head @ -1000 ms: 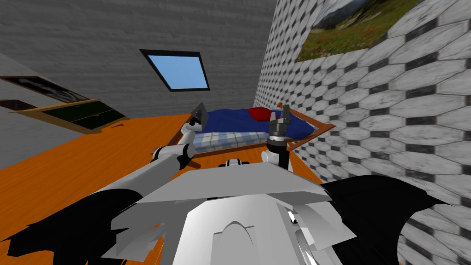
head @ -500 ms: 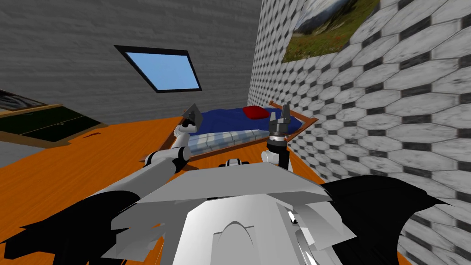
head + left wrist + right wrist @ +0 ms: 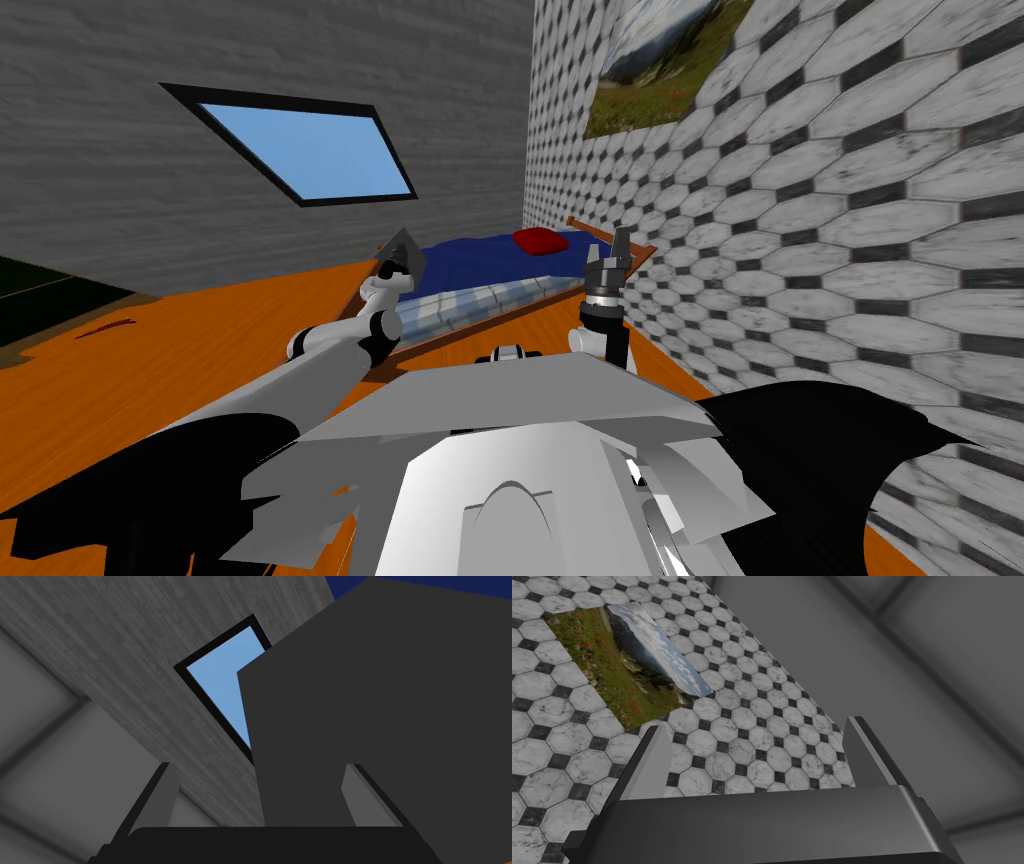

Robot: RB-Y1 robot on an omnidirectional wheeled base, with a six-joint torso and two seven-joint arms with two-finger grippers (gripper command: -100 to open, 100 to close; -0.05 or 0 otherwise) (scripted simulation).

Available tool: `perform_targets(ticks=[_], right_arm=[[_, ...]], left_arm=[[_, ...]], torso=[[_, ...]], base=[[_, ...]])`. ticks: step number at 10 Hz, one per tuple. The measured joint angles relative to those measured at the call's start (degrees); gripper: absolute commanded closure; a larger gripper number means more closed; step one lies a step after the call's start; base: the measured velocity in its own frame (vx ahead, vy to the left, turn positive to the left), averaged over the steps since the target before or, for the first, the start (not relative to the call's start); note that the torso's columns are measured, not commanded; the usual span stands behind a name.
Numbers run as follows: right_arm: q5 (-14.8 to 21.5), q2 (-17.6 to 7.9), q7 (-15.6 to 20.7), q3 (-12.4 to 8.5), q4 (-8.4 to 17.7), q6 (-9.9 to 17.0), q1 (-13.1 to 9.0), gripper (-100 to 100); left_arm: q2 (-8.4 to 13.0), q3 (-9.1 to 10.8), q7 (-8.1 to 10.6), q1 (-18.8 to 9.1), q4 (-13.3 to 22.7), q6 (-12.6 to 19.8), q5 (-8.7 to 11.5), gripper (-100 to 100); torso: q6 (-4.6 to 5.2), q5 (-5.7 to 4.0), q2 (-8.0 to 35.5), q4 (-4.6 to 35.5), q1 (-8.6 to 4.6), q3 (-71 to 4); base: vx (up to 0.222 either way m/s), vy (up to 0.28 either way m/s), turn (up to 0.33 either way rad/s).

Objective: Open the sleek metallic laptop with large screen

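Though the dark slab (image 3: 370, 701) in the open left pincer (image 3: 259, 768) may be the laptop (image 3: 380, 676), opening looks undone; right pincer (image 3: 756, 725) open, empty.

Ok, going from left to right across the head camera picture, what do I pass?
First the window, then the left pincer, the red pillow, and the right pincer.
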Motion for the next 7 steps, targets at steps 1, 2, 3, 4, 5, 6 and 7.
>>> perform_targets(ticks=[1,2,3,4,5,6,7], right_arm=[[0.0,0.0,0.0,0.0,0.0,0.0,0.0,0],[0.0,0.0,0.0,0.0,0.0,0.0,0.0,0],[0.0,0.0,0.0,0.0,0.0,0.0,0.0,0],[0.0,0.0,0.0,0.0,0.0,0.0,0.0,0],[0.0,0.0,0.0,0.0,0.0,0.0,0.0,0],[0.0,0.0,0.0,0.0,0.0,0.0,0.0,0],[0.0,0.0,0.0,0.0,0.0,0.0,0.0,0]], left_arm=[[0.8,1.25,-0.4,1.3,-0.5,-0.6,0.3,-100],[0.8,1.93,-0.67,1.8,-1.5,-0.1,0.3,-100],[0.9,3.33,-1.01,5.7,-7.4,2.4,0.9,-100],[2.5,4.23,-1.32,5.2,-7.7,2.3,1.3,-100],[3.0,4.88,-1.69,4.2,-7.4,1.4,1.2,-100],[3.4,5.3,-2.06,2.9,-5.5,0.2,1.0,-100],[3.2,5.58,-2.28,2.9,-4.5,0.0,0.9,-100]], torso=[[-0.01,0.01,0.0,0.0,0.01,0.0],[-0.07,0.0,-0.1,0.0,0.01,-0.1],[0.06,0.0,-0.1,0.0,-0.05,0.0],[0.02,-0.05,-0.1,0.0,-0.06,-0.1],[-0.04,0.0,-0.2,0.0,0.0,-0.1],[-0.01,0.02,-0.2,-0.1,0.03,-0.1],[0.01,0.03,-0.2,-0.1,0.03,-0.1]], base=[[-0.045,0.004,-0.032],[-0.066,-0.01,-0.333],[-0.067,-0.007,-0.311],[-0.027,0.001,-0.037],[-0.002,-0.001,0.042],[0.008,0.0,0.011],[0.008,-0.001,-0.004]])
